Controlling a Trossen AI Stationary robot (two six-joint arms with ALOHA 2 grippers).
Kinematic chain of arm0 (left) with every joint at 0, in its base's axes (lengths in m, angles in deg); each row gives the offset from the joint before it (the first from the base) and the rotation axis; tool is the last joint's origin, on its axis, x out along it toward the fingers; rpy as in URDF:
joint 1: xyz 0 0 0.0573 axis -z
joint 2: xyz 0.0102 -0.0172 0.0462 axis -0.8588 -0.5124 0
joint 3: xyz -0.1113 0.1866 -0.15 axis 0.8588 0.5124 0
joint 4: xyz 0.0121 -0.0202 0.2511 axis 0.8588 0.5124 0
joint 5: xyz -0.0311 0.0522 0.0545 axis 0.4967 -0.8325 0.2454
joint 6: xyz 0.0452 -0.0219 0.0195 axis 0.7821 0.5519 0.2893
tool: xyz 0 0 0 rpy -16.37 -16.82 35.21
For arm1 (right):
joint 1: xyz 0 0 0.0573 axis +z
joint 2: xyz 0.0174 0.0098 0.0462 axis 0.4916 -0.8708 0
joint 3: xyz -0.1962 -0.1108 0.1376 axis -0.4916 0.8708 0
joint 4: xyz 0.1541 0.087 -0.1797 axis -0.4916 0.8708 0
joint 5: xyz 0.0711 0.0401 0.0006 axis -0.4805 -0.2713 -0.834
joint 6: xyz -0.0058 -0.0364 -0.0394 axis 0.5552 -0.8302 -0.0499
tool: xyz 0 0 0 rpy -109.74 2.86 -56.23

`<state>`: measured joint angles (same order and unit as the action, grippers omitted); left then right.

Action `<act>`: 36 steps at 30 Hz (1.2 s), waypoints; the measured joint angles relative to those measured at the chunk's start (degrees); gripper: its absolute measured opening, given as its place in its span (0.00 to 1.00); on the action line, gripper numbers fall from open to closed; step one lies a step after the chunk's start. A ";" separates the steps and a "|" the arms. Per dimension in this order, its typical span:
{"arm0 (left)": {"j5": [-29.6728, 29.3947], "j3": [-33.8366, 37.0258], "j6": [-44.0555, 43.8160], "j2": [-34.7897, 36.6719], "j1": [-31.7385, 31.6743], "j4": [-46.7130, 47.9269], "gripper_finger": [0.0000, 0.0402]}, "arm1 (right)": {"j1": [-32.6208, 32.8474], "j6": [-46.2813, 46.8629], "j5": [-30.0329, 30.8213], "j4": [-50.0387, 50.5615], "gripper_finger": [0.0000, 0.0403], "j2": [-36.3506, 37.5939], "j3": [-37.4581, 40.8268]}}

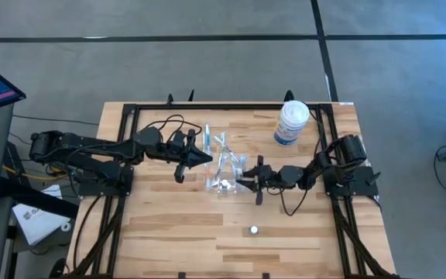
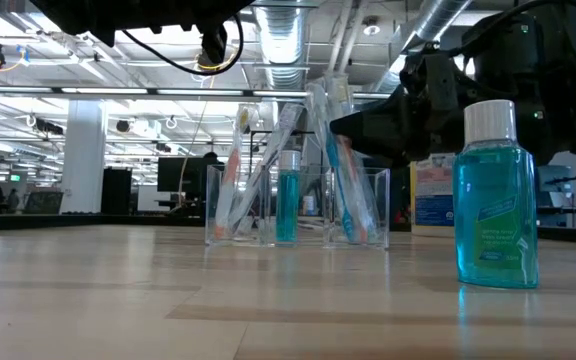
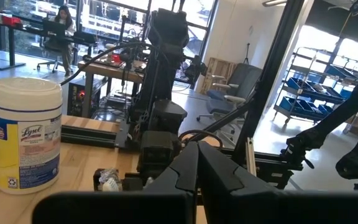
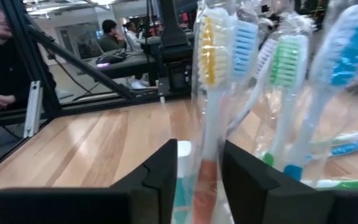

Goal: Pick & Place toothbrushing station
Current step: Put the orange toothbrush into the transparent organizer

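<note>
The toothbrushing station [image 1: 227, 177] is a clear plastic holder [image 2: 298, 205] near the table's middle. Wrapped toothbrushes [image 2: 343, 190] and a small tube with blue inside [image 2: 287, 205] stand upright in it. My right gripper [image 4: 199, 149] reaches it level from the table's right [image 1: 248, 182]. It is open, with a yellow-bristled toothbrush [image 4: 211, 62] between its fingers. My left gripper [image 1: 207, 157] is shut on nothing [image 3: 197, 168] and hangs above the table just left of the station. My right gripper's fingers [image 4: 163, 177] stand on either side of the yellow-bristled toothbrush's orange handle [image 4: 207, 180], level from the table's right. A gap shows beside one finger; I cannot tell whether the other touches the wrapper. The toothbrush stands upright in the holder.
A large white tub with a blue label [image 1: 293, 122] stands at the far right. A blue mouthwash bottle with a white cap [image 2: 496, 200] stands near the front edge [image 1: 254, 229]. Loose toothbrushes [image 1: 207, 137] lie on the table beyond the station.
</note>
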<state>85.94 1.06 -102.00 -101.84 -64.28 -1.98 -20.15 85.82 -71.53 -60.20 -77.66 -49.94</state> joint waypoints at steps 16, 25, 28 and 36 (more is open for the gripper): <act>-0.02 0.00 0.00 0.00 0.00 0.00 0.00 | -0.15 -1.05 -1.12 -0.38 0.44 0.39 0.00; -0.02 0.00 0.00 0.00 0.00 0.01 0.00 | -0.44 -1.03 -1.04 -0.35 0.44 0.39 0.00; -0.02 0.00 0.00 0.00 0.00 0.05 0.00 | -0.44 -1.03 -1.04 -0.35 0.44 0.42 0.00; -0.02 0.00 -0.01 0.00 0.00 0.25 0.00 | -0.44 -1.96 -1.02 -0.11 0.43 2.21 0.40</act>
<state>85.91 1.06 -102.01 -101.84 -64.28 -1.73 -20.58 83.86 -72.54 -60.31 -75.45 -49.54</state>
